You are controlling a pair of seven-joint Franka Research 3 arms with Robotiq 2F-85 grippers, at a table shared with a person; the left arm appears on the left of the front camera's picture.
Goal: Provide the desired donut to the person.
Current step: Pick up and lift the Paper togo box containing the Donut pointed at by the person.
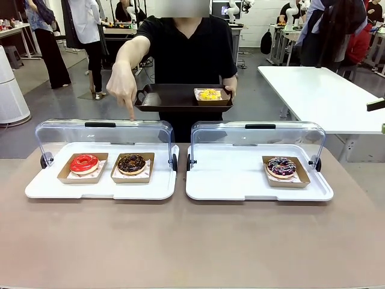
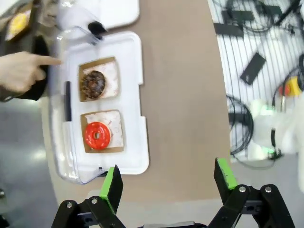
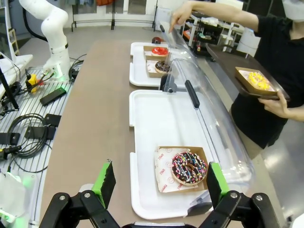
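Chocolate donut (image 1: pixel 131 164) lies in an open cardboard box (image 1: pixel 117 179) on the left white tray (image 1: pixel 102 191), singled out by the person's pointing hand (image 1: pixel 123 89). The left gripper (image 2: pixel 167 183) hangs above the brown tabletop (image 2: pixel 180 95), its green-padded fingers (image 2: pixel 112 186) spread wide with nothing between them. Ahead of it, the left white tray carries two boxes side by side. The red donut (image 2: pixel 97 135) is nearer the gripper and the chocolate donut lies just beyond.

The right gripper (image 3: pixel 160 183) is likewise spread and empty, poised past the near end of the right white tray (image 3: pixel 147 118). There a sprinkled donut (image 3: pixel 189 167) with dark glaze rests alone in its own cardboard box.

A clear domed cover with a black handle stands along the far edge of each tray: the left cover (image 1: pixel 66 133) behind the red and chocolate donuts, and the right cover (image 1: pixel 228 135) behind the sprinkled one. The extended index finger comes down at the top of the left cover, directly behind the chocolate donut. Whether it touches the plastic cannot be told.

The person (image 1: pixel 186 54), in a black T-shirt, stands at the far side of the tabletop. The other hand holds a dark tray (image 1: pixel 168 99) level at the waist. A yellow donut (image 1: pixel 209 94) sits in a cardboard box at its right end.
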